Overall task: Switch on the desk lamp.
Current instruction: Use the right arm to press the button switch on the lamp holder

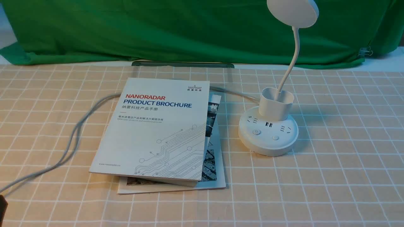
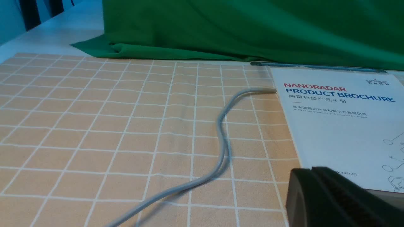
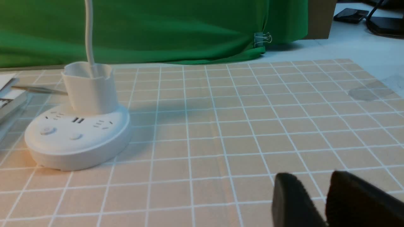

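Note:
The white desk lamp (image 1: 268,135) stands right of centre on the checked cloth. Its thin neck rises from a cup-shaped holder to a round disc head (image 1: 293,12) at the top edge. Two round buttons (image 1: 256,132) sit on the front of the base, beside sockets and USB ports. In the right wrist view the lamp base (image 3: 75,138) lies well off to one side of my right gripper (image 3: 312,179), which is open with only cloth between its fingers. My left gripper (image 2: 311,170) is shut and empty, near the corner of a brochure. Neither arm shows clearly in the front view.
Two stacked brochures (image 1: 157,132) lie left of the lamp. A grey cable (image 1: 72,138) runs from under them toward the front left edge. Green cloth (image 1: 189,28) drapes along the back, held by a binder clip (image 3: 262,38). A dark phone (image 3: 350,15) lies beyond the cloth's right end.

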